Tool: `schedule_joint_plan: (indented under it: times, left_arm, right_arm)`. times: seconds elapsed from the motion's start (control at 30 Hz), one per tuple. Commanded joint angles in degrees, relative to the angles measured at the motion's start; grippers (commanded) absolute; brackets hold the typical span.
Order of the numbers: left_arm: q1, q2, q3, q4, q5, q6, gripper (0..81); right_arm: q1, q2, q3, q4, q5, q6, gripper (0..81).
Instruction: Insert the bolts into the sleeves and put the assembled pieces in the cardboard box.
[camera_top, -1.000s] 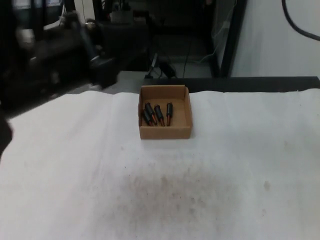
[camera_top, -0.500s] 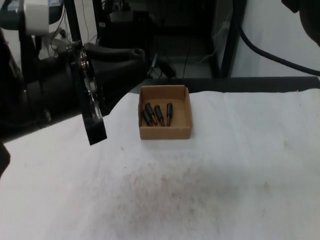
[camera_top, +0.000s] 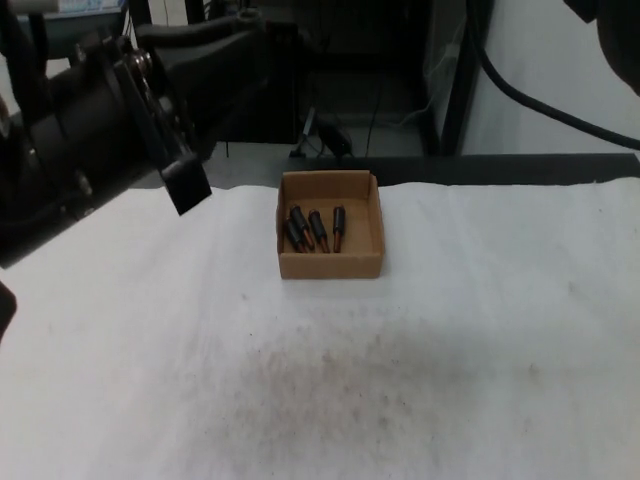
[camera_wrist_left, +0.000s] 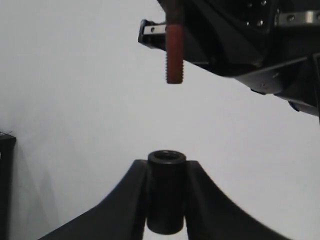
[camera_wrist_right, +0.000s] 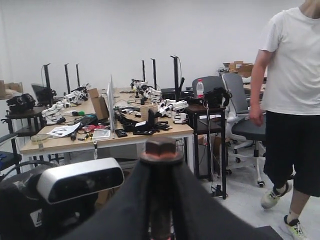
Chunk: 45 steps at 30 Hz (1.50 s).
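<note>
My left gripper (camera_wrist_left: 166, 172) is shut on a black sleeve (camera_wrist_left: 166, 205), held upright with its open bore facing up. Straight above it hangs a copper-coloured bolt (camera_wrist_left: 175, 60), threaded end down and a clear gap away from the sleeve, held by my right gripper (camera_wrist_left: 172, 15). In the right wrist view the right gripper (camera_wrist_right: 161, 167) is shut on the bolt, and the bolt's hex head (camera_wrist_right: 161, 149) shows between the fingers. The cardboard box (camera_top: 330, 265) sits at the middle back of the bench with several assembled pieces (camera_top: 312, 228) lying inside.
A bulky dark arm (camera_top: 100, 140) hangs over the bench's back left, and another dark arm part (camera_top: 610, 20) sits in the far right corner. White cloth (camera_top: 330, 400) covers the bench, stained in front of the box. A black rail (camera_top: 500, 165) runs along the back edge.
In the high view the dark arm at the left swung into the foreground, then lifted up and back. The box and its pieces have not moved.
</note>
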Motion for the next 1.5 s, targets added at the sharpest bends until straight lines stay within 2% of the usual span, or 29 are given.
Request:
schedule_joint_plan:
  times: [0.0, 0.13, 0.3, 0.6, 1.0, 1.23, 1.47]
  left_arm:
    - [0.01, -0.10, -0.17, -2.96, -1.86, -2.30, 0.2]
    - [0.01, -0.10, -0.17, -2.96, -1.86, -2.30, 0.2]
    - [0.01, -0.10, -0.17, -2.96, -1.86, -2.30, 0.2]
    - [0.01, -0.10, -0.17, -2.96, -1.86, -2.30, 0.2]
    - [0.01, -0.10, -0.17, -3.11, -3.67, -3.05, 0.2]
    - [0.01, -0.10, -0.17, -8.28, -3.80, -5.34, 0.2]
    - [-0.46, 0.17, -0.27, -9.12, -0.28, -5.34, 0.2]
  right_arm:
    - [0.49, -0.59, -0.30, 1.15, 1.36, -2.37, 0.8]
    - [1.55, -0.59, -0.30, 3.62, 1.36, -5.54, 0.8]
    - [2.63, -0.59, -0.30, 4.01, 4.39, -5.61, 0.8]
    - [3.78, -0.59, -0.30, 4.82, 4.38, -6.97, 0.8]
    - [3.84, -0.59, -0.07, 8.27, 4.38, -6.97, 0.8]
    - [3.84, -0.59, 1.70, 7.74, 4.38, -7.57, 0.8]
    - [3.84, -0.59, 1.72, 6.02, 4.38, -7.57, 0.8]
